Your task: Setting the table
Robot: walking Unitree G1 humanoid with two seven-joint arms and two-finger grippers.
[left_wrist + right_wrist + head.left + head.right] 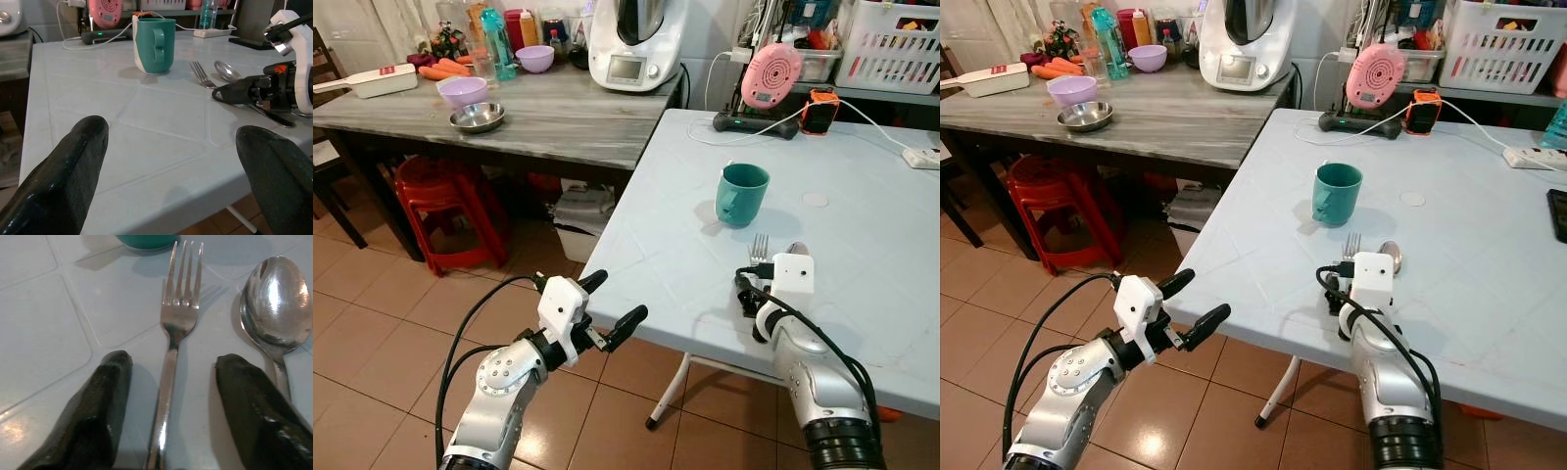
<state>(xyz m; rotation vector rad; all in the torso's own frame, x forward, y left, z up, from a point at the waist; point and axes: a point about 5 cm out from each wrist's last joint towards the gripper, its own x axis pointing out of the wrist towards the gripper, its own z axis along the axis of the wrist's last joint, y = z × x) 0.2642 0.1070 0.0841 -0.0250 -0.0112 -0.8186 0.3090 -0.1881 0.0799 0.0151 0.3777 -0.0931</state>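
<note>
Right claw (168, 382) sat open astride the fork (177, 318) on the table (862, 225) beside the spoon (279, 303), left claw (612, 308) open off-edge; closing askew risked nudging the spoon.

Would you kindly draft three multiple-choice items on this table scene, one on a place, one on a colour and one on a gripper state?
1. Where does the fork lie?
A. Inside the mug
B. On the white table, beside the spoon
C. On the floor

2. What colour is the mug?
A. Teal
B. Red
C. Yellow

3. How does the right gripper stand?
A. Shut on the spoon
B. Shut on the mug handle
C. Open, a finger on each side of the fork's handle

Answers: 1 B, as the right wrist view shows fork and spoon side by side on the tabletop; 2 A, teal in both eye views; 3 C, as a gap shows between each black finger and the handle.
</note>
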